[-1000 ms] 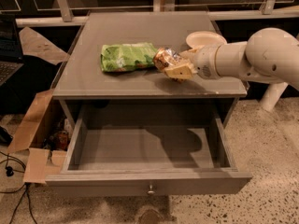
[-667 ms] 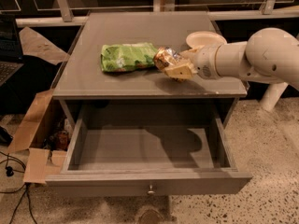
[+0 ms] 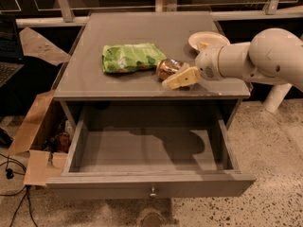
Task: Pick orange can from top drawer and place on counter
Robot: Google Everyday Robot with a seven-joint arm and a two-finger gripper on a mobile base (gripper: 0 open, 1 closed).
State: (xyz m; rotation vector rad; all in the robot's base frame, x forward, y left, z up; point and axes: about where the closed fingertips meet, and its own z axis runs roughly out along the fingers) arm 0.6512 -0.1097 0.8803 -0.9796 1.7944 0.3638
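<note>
The orange can is on the counter, just right of a green snack bag. My gripper reaches in from the right and is wide open at the can, with one cream finger showing in front of it. The other finger is further back, by the white dish. The top drawer stands pulled out below the counter, with nothing in it. Its round knob is centred on the front.
A green crinkly snack bag lies on the counter, left of the can. A white dish sits at the counter's right rear, behind my arm. An open cardboard box stands on the floor left of the cabinet. Railings run behind.
My gripper has opened and the can has come down a little onto the counter surface. The bag, the dish and the drawer have not moved.
</note>
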